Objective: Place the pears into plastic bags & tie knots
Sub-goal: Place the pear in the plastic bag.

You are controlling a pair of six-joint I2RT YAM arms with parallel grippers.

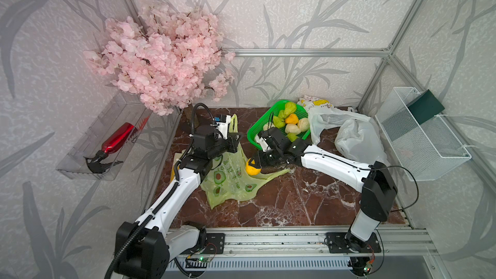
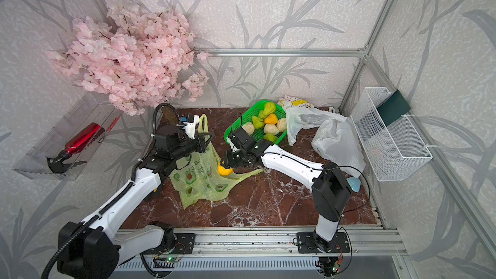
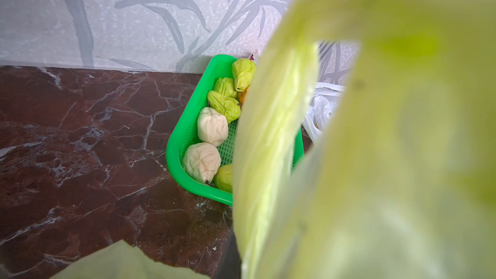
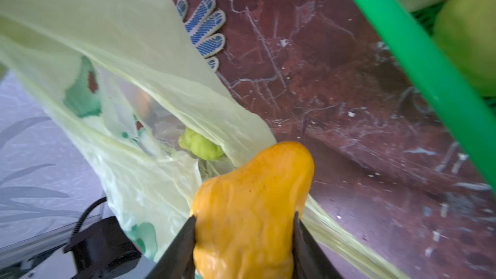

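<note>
Gripping an orange-yellow toy pear by its broad end, the right end effector has its two black jaws part-way apart and pressed against the fruit's sides, so the narrow end points at the mouth of a thin, translucent yellow-green plastic bag printed with dark green avocados. In both top views that pear hangs just beside the bag's edge, low over the dark red marble-patterned worktop. The left end effector is clamped tight on the upper part of the bag, near its handles, and holds that side up; the rest of the bag lies spread on the worktop, with one handle stretched out flat under the right arm. Inside the bag, the right wrist view shows one small green pear. A green perforated plastic basket sits at the back of the worktop, near the wall, holding the other pears — green, cream-white and one orange-yellow. Just beside the basket, on the right arm's side, lie crumpled white plastic bags. A white work glove with blue dotted fingers lies on the worktop next to the yellow-green bag. In the left wrist view the bag's blurred plastic fills much of the frame, partly covering the basket.
</note>
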